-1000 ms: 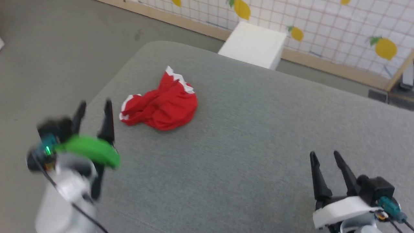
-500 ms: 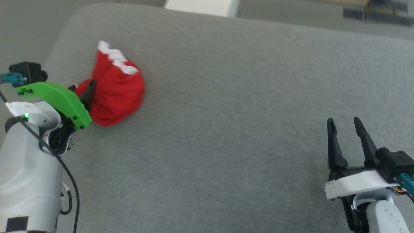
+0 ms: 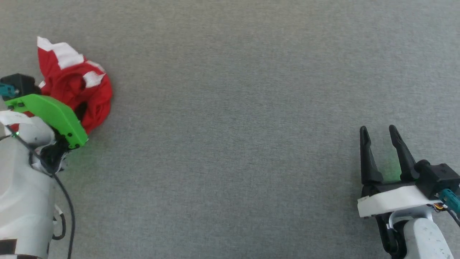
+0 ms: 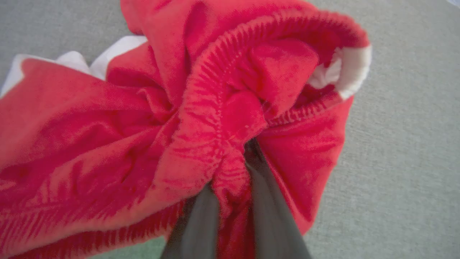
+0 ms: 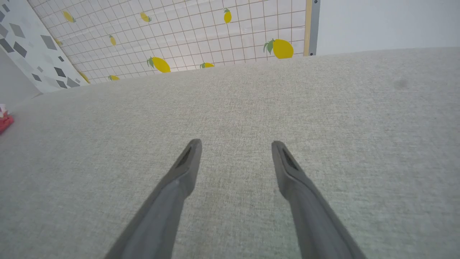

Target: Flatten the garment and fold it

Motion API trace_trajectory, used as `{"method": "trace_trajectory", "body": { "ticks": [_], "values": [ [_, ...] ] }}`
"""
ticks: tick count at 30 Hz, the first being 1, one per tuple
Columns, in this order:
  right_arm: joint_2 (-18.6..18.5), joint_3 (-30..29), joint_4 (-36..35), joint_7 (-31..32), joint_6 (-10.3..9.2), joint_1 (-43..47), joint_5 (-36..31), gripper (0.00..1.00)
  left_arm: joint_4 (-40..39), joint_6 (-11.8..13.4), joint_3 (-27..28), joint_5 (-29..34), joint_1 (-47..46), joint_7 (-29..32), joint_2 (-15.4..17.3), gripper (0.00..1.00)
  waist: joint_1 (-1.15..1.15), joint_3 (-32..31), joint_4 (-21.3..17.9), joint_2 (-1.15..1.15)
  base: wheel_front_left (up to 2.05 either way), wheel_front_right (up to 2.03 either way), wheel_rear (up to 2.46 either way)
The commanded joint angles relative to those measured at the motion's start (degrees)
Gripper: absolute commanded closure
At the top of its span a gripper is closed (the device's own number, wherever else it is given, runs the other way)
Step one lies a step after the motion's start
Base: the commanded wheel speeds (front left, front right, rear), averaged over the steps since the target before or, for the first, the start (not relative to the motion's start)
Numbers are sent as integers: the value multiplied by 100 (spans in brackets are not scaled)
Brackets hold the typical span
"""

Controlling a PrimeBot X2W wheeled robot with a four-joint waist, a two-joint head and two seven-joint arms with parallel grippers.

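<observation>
Now, garment: bright red soft-fabric shorts [image 3: 73,84] w/ white trim & gathered elastic waistband, bunched in a crumpled heap, neither flat nor folded.
Garment position: far L of head view, on the grey woven-fabric surface [image 3: 233,108], just ahead of the L wrist. In R wrist view it's a red sliver [image 5: 5,124] at the L edge, well apart from the R fingers.
L gripper [image 3: 82,108]: tips buried in the near side of the heap in head view; a bright green plastic bracket [image 3: 50,113] on the wrist covers most of the fingers.
L jaws: nearly together, clamped on a fold of red fabric beside the ribbed waistband, per L wrist view [image 4: 233,187]. Fabric [image 4: 118,122] bulges above & to both sides of the two dark fingers [image 4: 267,216].
Heap contact: can't tell if it rests fully on the surface or is partly raised.
R gripper [image 3: 377,129]: lower R of head view, over bare grey surface, well apart from the shorts.
R jaws: apart; grey surface [image 5: 230,100] shows thru the gap in R wrist view [image 5: 236,144].
Background: in R wrist view, a white grid-pattern wall w/ yellow lemons [image 5: 201,32] beyond the surface's far edge, and a white panel w/ grey diamond shapes [image 5: 32,46] at upper L.
</observation>
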Motion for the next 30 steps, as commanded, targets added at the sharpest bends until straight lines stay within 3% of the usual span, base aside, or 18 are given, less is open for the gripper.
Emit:
{"method": "trace_trajectory", "body": {
  "ticks": [1, 4, 8, 17, 23, 30],
  "values": [
    [0, 41, 32, -57, -9, -105, 54, 0, -95, -21, -90, -28, -109, -166, -79, 100, -1, -107, -20, 0, 0, 0, 0],
    [0, 92, 153, -67, -9, -121, 154, 0, -627, -22, -172, -180, -367, -743, -4, 100, -1, -416, -89, 0, 0, 0, 0],
    [0, 142, 254, -71, -9, -87, 286, 0, -1371, -22, -485, -413, -724, -1014, 72, 100, -1, -804, -250, 0, 0, 0, 0],
    [0, 309, 356, -72, -9, 81, 642, 0, -2719, -23, -1391, -1305, -824, -837, 2, 100, -1, -1588, -1074, 0, 0, 0, 0],
    [0, 198, 389, -73, -9, 375, 674, 0, -2688, -23, -2143, -1330, -46, -828, -309, 100, -1, -1876, -1451, 0, 0, 0, 0],
    [0, 97, 394, -73, -9, 601, 637, 0, -1848, -23, -3337, -1052, 1054, -666, -718, 100, -1, -1969, -1589, 0, 0, 0, 0]
  ]
}}
